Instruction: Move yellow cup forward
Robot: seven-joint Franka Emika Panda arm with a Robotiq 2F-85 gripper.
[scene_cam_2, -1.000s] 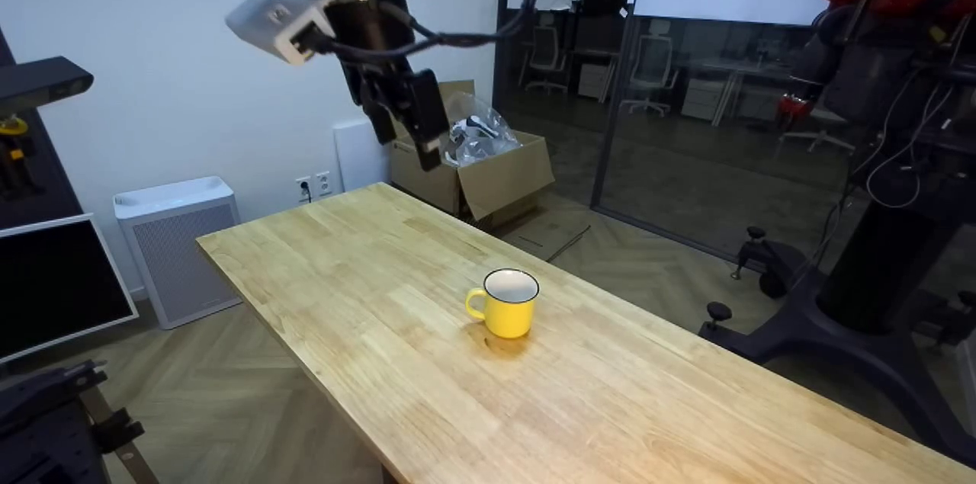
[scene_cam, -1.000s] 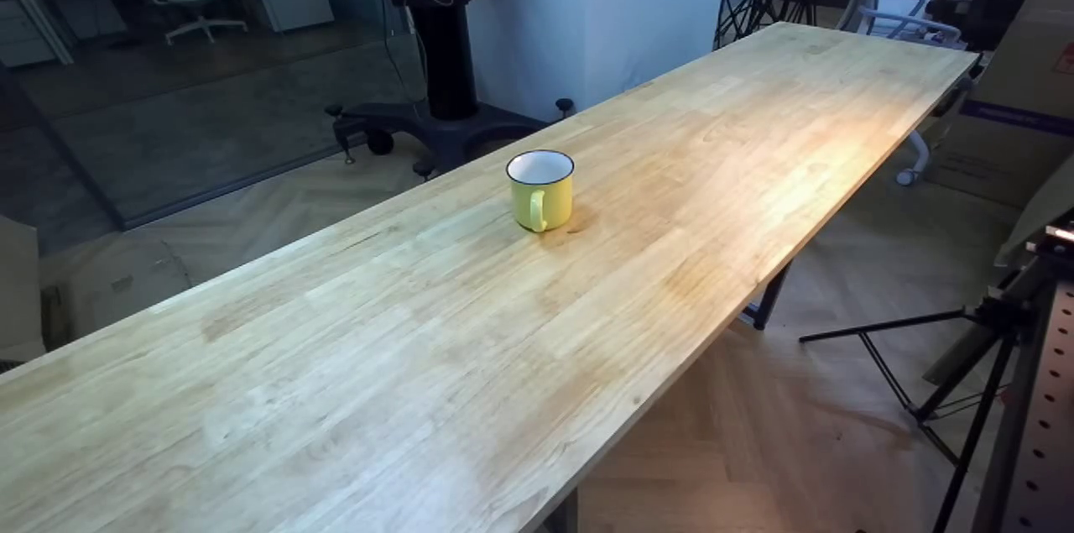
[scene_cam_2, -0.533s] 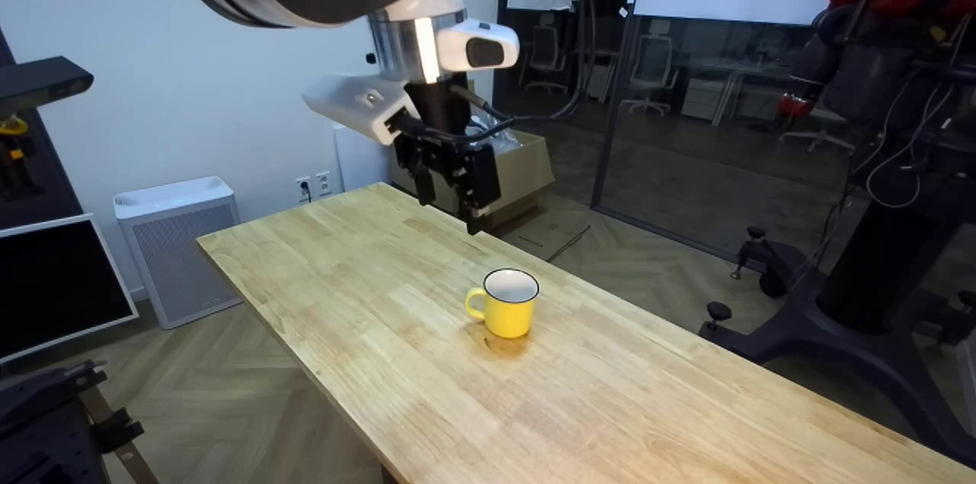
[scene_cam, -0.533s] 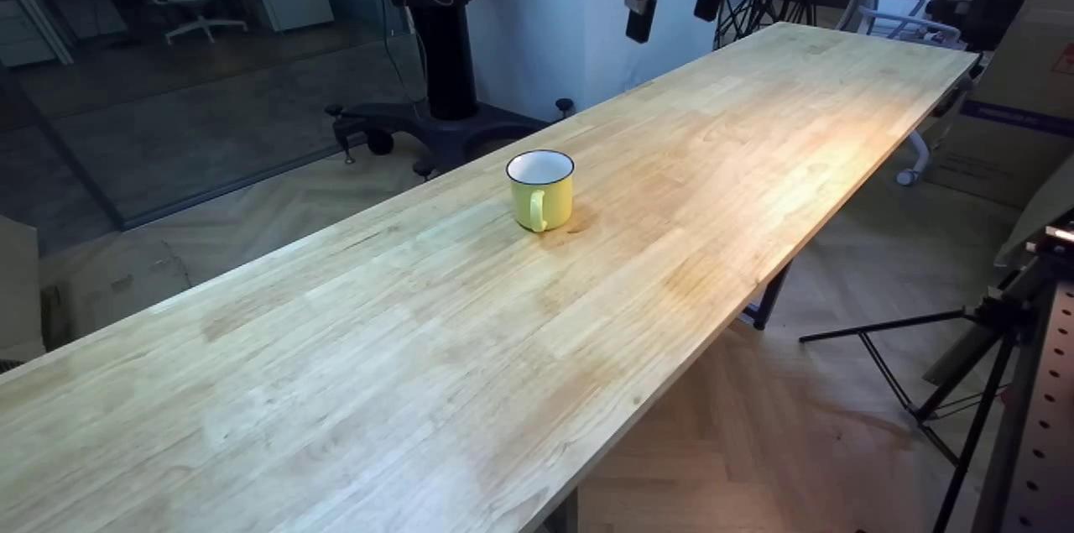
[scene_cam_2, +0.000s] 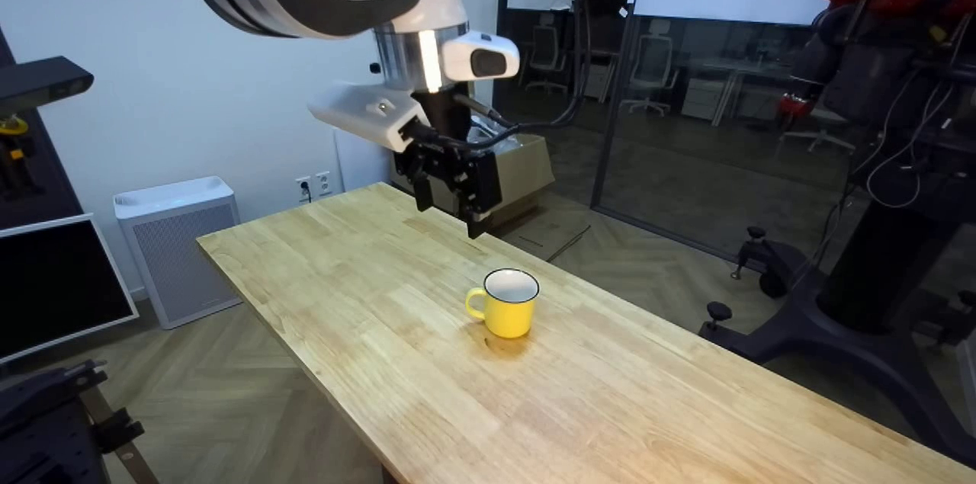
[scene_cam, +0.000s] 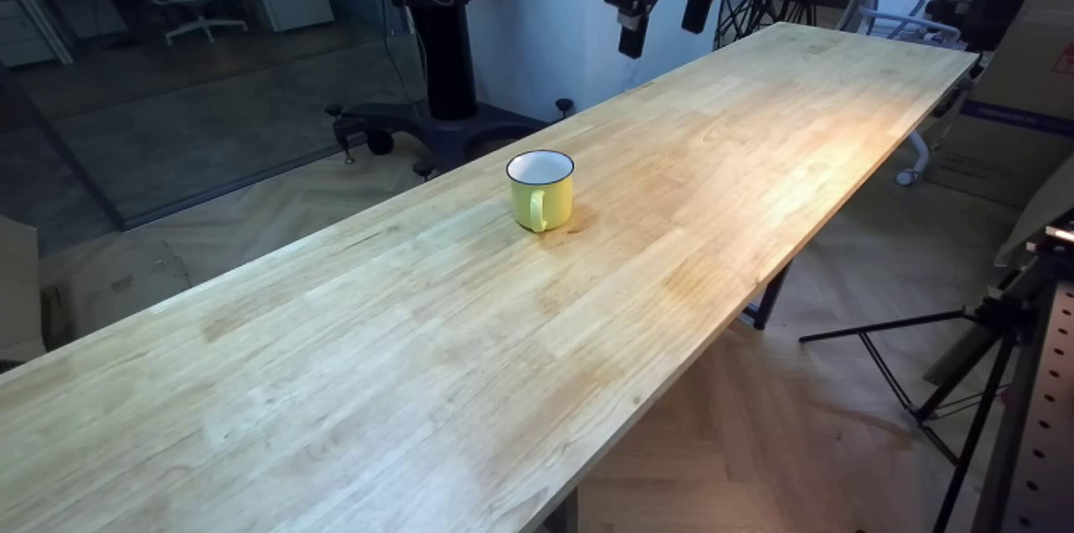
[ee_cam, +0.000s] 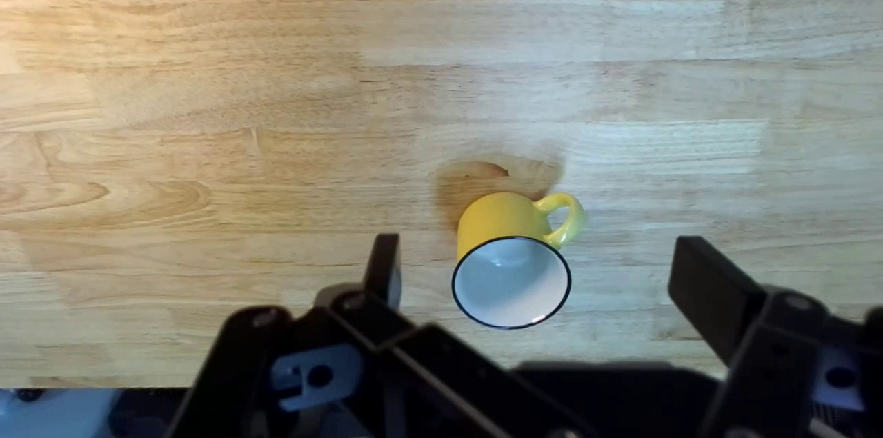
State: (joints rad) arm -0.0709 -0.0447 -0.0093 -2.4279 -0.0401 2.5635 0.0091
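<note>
The yellow cup (scene_cam: pixel 545 210) stands upright on the long wooden table (scene_cam: pixel 403 331). It has a white inside and a dark rim. It also shows in an exterior view (scene_cam_2: pixel 509 318) with its handle to the left, and in the wrist view (ee_cam: pixel 502 217) with its handle to the upper right. My gripper (scene_cam_2: pixel 451 213) is open and empty, in the air above the table and higher than the cup; it also shows in an exterior view (scene_cam: pixel 664 29). In the wrist view the cup appears between the wide-spread fingers (ee_cam: pixel 538 269), apart from both.
A black wheeled stand (scene_cam_2: pixel 862 278) is beyond the table's long edge near the cup. An open cardboard box (scene_cam_2: pixel 526 171) and a white air purifier (scene_cam_2: pixel 183 248) stand by the table's end. A black tripod (scene_cam: pixel 998 315) is beside the opposite long edge.
My gripper has come down towards the cup, moving right and down in an exterior view, mostly in the first half second; since then it has shifted only slightly. The cup has not moved.
</note>
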